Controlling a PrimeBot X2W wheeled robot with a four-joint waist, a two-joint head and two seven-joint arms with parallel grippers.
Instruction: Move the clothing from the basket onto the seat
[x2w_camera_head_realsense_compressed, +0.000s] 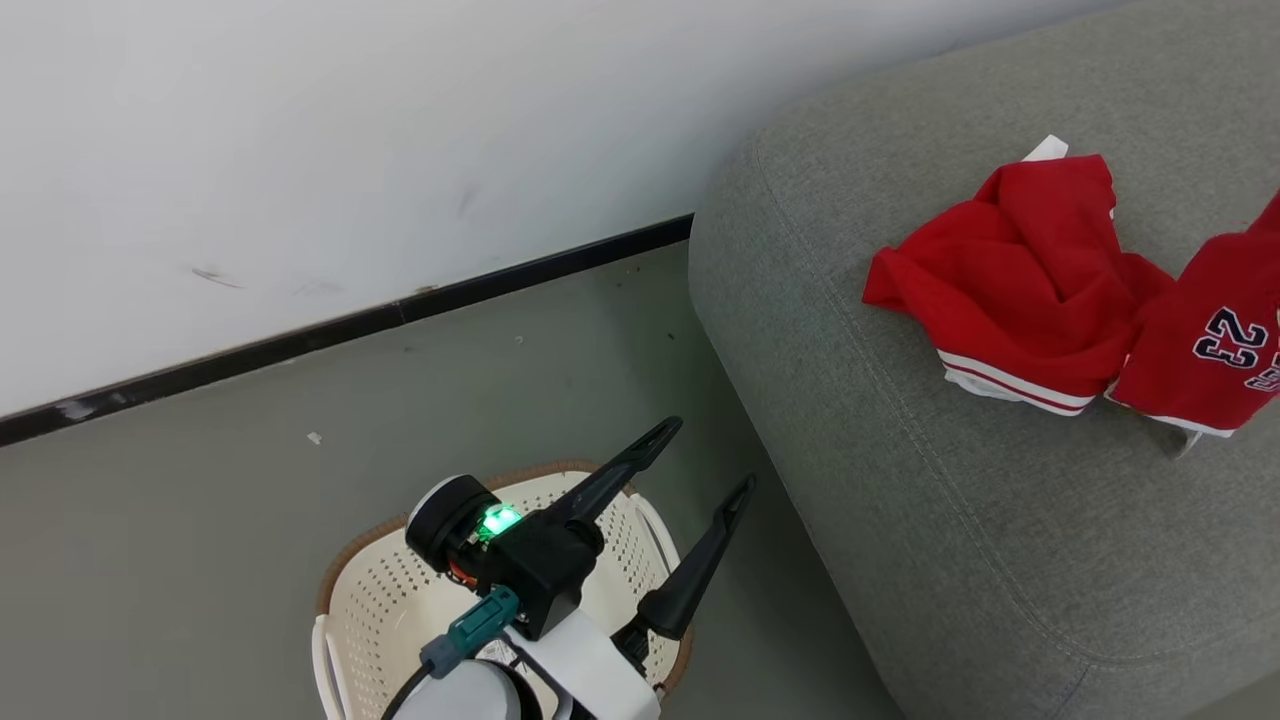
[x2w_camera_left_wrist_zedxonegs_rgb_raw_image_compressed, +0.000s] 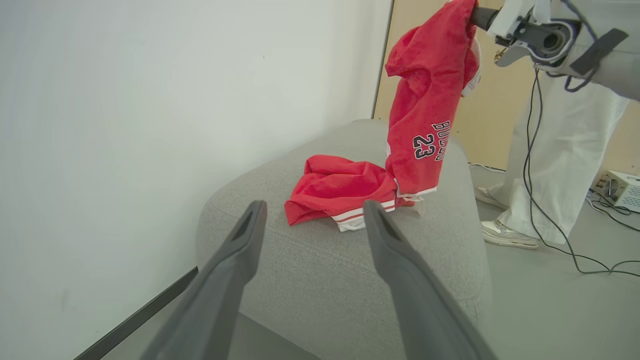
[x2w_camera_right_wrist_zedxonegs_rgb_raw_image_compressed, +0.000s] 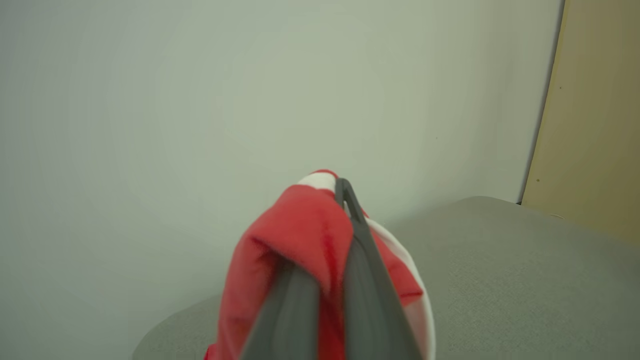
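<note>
Nearest, low in the head view: the left hand (x2w_camera_head_realsense_compressed: 712, 455), poised over the basket (x2w_camera_head_realsense_compressed: 372, 560), fingers spread wide and gripping nothing. Cream perforated wall and brown woven-look rim of that basket on the grey floor (x2w_camera_head_realsense_compressed: 250, 480), just beside the front corner of the seat (x2w_camera_head_realsense_compressed: 900, 470). From the left wrist view, the same left hand (x2w_camera_left_wrist_zedxonegs_rgb_raw_image_compressed: 314, 204) pointed toward the seat (x2w_camera_left_wrist_zedxonegs_rgb_raw_image_compressed: 310, 270), two dark fingers well apart with bare air between.

Farther on, on top of the grey cushion: a crumpled red garment (x2w_camera_head_realsense_compressed: 1010, 270), lying in a loose heap, white-striped hem turned toward the front edge. In the left wrist view, the crumpled red garment (x2w_camera_left_wrist_zedxonegs_rgb_raw_image_compressed: 340, 187) again, low and near the middle of the cushion.

Just beside it, to the right: the red jersey (x2w_camera_head_realsense_compressed: 1215, 330), navy "23" and white lettering outward, hanging from above, lower hem down at the cushion and against the heap. In the left wrist view, the red jersey (x2w_camera_left_wrist_zedxonegs_rgb_raw_image_compressed: 425, 100) stretched tall from the right hand (x2w_camera_left_wrist_zedxonegs_rgb_raw_image_compressed: 481, 16) at the top of the frame. In the right wrist view, that right hand (x2w_camera_right_wrist_zedxonegs_rgb_raw_image_compressed: 336, 200) clamped fully closed on a bunched fold of the red jersey (x2w_camera_right_wrist_zedxonegs_rgb_raw_image_compressed: 295, 235), red cloth draped over the left finger only, grey seat (x2w_camera_right_wrist_zedxonegs_rgb_raw_image_compressed: 500, 260) below.

Farthest back: white wall (x2w_camera_head_realsense_compressed: 300, 150) with a dark skirting strip (x2w_camera_head_realsense_compressed: 350, 325), a beige panel (x2w_camera_left_wrist_zedxonegs_rgb_raw_image_compressed: 492, 110), and a person's pale trouser legs (x2w_camera_left_wrist_zedxonegs_rgb_raw_image_compressed: 565, 150) and light shoes (x2w_camera_left_wrist_zedxonegs_rgb_raw_image_compressed: 507, 235) on the floor beside trailing black cables (x2w_camera_left_wrist_zedxonegs_rgb_raw_image_compressed: 590, 260).
</note>
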